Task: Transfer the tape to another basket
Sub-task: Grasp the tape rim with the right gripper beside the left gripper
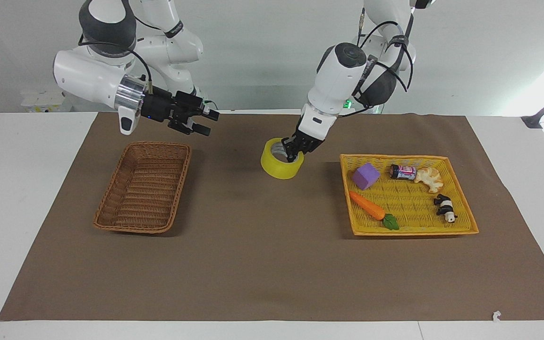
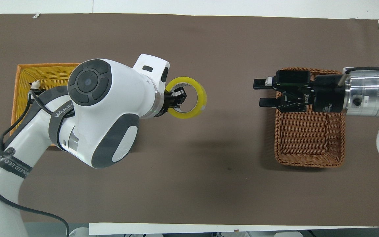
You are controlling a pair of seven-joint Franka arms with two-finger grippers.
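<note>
The tape (image 1: 279, 168) (image 2: 200, 98), a yellow roll, hangs over the brown mat between the two baskets, closer to the yellow tray. My left gripper (image 1: 293, 153) (image 2: 178, 98) is shut on its wall, one finger inside the ring. The dark brown wicker basket (image 1: 144, 189) (image 2: 308, 138) lies toward the right arm's end with nothing in it. My right gripper (image 1: 208, 123) (image 2: 259, 92) is open and holds nothing. It hovers over the basket's edge that faces the tape, pointing toward the tape.
A flat yellow woven tray (image 1: 413, 157) (image 2: 44, 70) toward the left arm's end holds a purple cube (image 1: 365, 176), a toy carrot (image 1: 369, 206), a small jar (image 1: 403, 172), a pastry (image 1: 429, 178) and a panda figure (image 1: 444, 208). A brown mat (image 1: 262, 264) covers the table.
</note>
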